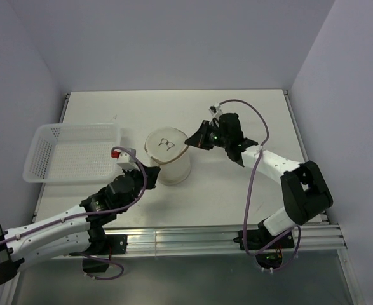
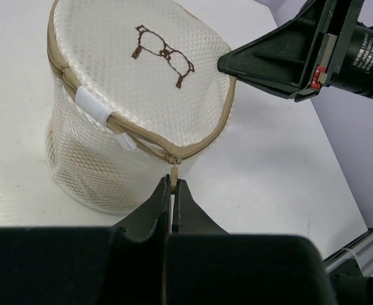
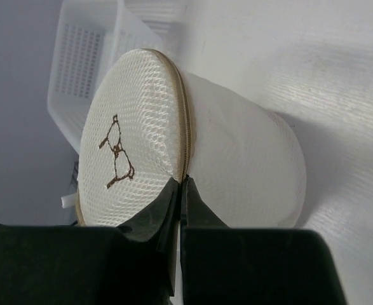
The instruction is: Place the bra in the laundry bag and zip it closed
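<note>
The round white mesh laundry bag [image 1: 169, 155] stands upright on the table, its lid with a brown stitched mark on top. It also shows in the left wrist view [image 2: 129, 101] and the right wrist view [image 3: 192, 146]. My left gripper [image 2: 173, 184] is shut on the tan zipper pull [image 2: 173, 170] at the bag's near rim. My right gripper [image 3: 180, 184] is shut on the bag's zipper rim [image 3: 185, 136] at the right side; it shows in the top view [image 1: 196, 139]. The bra is hidden.
A white perforated plastic basket [image 1: 72, 152] stands left of the bag, also seen in the right wrist view [image 3: 91, 44]. The right arm's black fingers [image 2: 281, 63] are at the bag's right side. The table's rail runs along the front edge.
</note>
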`<action>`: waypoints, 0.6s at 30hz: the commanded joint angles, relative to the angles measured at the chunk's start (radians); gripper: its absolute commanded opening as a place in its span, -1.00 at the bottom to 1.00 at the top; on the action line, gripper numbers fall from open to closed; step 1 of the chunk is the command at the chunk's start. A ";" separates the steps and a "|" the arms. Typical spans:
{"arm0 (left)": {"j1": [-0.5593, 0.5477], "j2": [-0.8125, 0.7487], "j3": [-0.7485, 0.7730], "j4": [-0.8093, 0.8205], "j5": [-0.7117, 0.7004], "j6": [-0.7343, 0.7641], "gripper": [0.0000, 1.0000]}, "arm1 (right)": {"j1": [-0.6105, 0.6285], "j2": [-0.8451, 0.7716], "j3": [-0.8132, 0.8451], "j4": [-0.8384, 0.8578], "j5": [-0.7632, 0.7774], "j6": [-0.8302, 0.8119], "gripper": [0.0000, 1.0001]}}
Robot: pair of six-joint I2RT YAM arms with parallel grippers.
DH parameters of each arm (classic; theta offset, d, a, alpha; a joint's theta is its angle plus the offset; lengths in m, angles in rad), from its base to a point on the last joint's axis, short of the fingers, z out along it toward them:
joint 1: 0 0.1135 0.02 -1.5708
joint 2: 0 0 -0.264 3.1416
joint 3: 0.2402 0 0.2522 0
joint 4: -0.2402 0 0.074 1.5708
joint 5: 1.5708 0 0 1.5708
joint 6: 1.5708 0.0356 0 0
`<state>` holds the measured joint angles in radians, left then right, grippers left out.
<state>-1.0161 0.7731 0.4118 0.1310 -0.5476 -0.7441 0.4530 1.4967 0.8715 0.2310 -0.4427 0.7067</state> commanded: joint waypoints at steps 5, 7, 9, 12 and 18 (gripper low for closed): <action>-0.007 0.054 0.035 0.054 0.017 0.037 -1.00 | -0.013 0.047 0.167 -0.100 0.034 -0.145 -0.54; -0.007 0.107 0.059 0.125 0.057 0.031 -1.00 | 0.013 0.002 0.123 -0.098 0.102 -0.118 -0.18; -0.007 0.146 0.082 0.165 0.078 0.019 -1.00 | 0.026 -0.035 0.040 -0.037 0.105 -0.061 0.17; -0.007 0.198 0.108 0.223 0.095 0.015 -1.00 | 0.050 -0.128 -0.078 0.019 0.117 0.002 0.30; -0.007 0.271 0.145 0.268 0.138 -0.015 -0.99 | 0.141 -0.302 -0.248 0.109 0.190 0.134 0.41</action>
<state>-1.0164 1.0264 0.5175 0.3031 -0.4564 -0.7349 0.5568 1.2621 0.6697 0.2142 -0.3073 0.7437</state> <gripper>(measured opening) 0.028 0.703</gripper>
